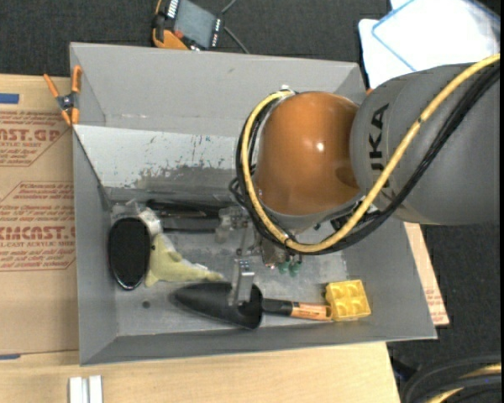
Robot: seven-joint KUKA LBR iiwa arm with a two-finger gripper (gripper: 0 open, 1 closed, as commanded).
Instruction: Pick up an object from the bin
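Now, in the camera view, the gripper (245,285) hangs low under the arm's orange cover (307,154), at the front middle of the bin (193,91). It is directly over a black long-handled tool (214,301) that lies across the floor near the front wall. The tool's broad dark end points left and its thin handle runs right to an orange tip. Whether the pincer is open, closed or gripping cannot be told, because its lower end merges with the dark tool beneath it.

A yellow toy brick (347,299) lies just beyond the handle's tip. A pale yellow crumpled piece (172,264) sits close on the left, against a black oval case (128,253). A dark slim object (183,214) lies by the back wall.

To do the grasp well, I judge the pincer should straddle the tool across its narrow width, near where the broad end meets the handle. It should stay clear of the crumpled piece, close firmly and lift straight up. The long tool may pivot if it is held off-centre.
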